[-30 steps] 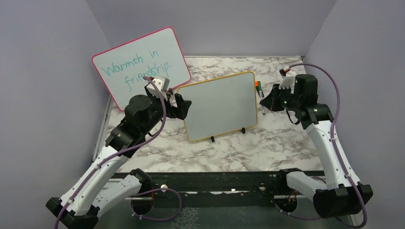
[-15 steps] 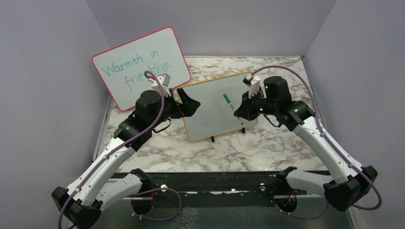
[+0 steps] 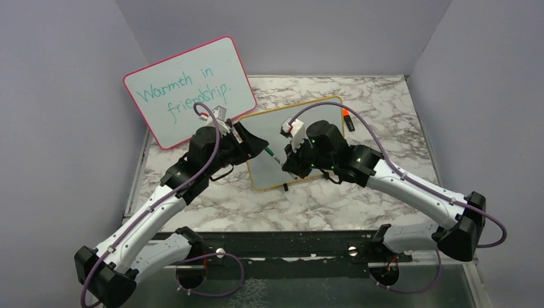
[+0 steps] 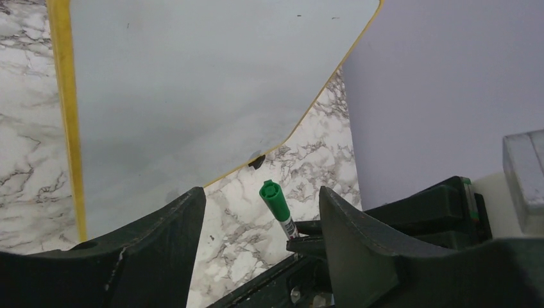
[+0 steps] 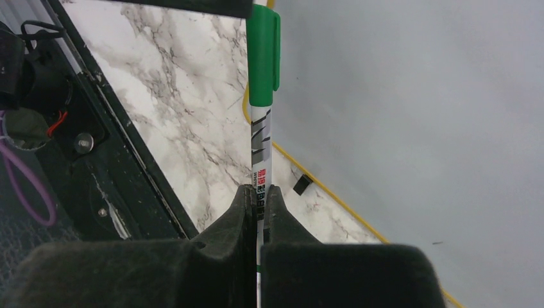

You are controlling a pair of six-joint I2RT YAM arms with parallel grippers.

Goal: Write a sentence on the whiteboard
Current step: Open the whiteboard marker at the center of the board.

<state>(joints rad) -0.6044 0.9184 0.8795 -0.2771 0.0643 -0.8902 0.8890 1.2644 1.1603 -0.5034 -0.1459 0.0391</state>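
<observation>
Nearest me, both arms reach in from the black rail (image 3: 289, 240) at the near edge of the white-and-grey marbled desk (image 3: 289, 208). My right tool (image 5: 256, 192) is clamped tight on the white barrel of a slim marker pen with a green cap (image 5: 262, 96), the cap end pointing past the fingertips toward the left arm. My left tool (image 4: 260, 196) stands wide, its two black fingers (image 4: 167, 224) either side of that green cap with a gap on both sides; it grips nothing that I can see. The two tools meet over the lower left part of the small rectangular whiteboard with the yellow-orange rounded frame (image 3: 266, 125). It sits propped on small black feet (image 3: 285, 187) in the middle of the desk, its face plain white-grey where the arms leave it in view. Just by its far right corner lies a second pen with an orange-red cap (image 3: 346, 119). Farthest back on the left leans the larger pink-framed whiteboard (image 3: 186, 83) with teal handwriting, "Warmth in friendship".
</observation>
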